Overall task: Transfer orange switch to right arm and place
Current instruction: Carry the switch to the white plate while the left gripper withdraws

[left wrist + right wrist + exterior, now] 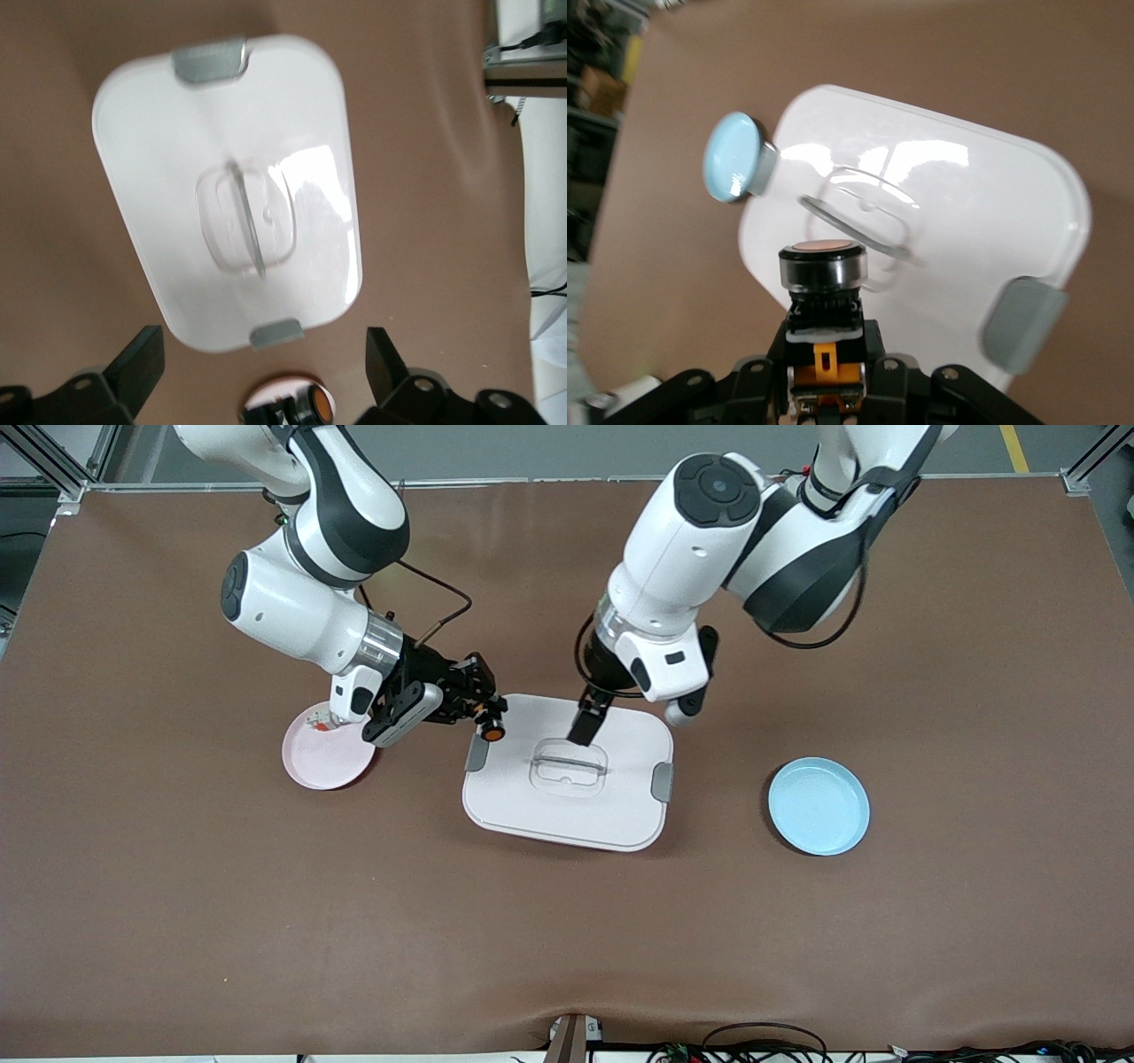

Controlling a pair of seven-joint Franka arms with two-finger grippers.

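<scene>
The orange switch (493, 732) has a black body and a round orange cap. My right gripper (485, 713) is shut on it and holds it in the air over the edge of the white lidded box (611, 806) at the right arm's end. In the right wrist view the switch (824, 274) stands between the fingers (766, 363), cap outward. My left gripper (589, 722) hangs open and empty over the box lid. In the left wrist view its fingers (146, 354) are wide apart, and the switch (317, 407) shows between them, farther off.
A pink plate (323, 766) lies under the right wrist with a small whitish part (317, 724) on its rim side. A blue plate (818, 806) lies toward the left arm's end. The box lid has a clear handle (568, 769) and grey clips (662, 781).
</scene>
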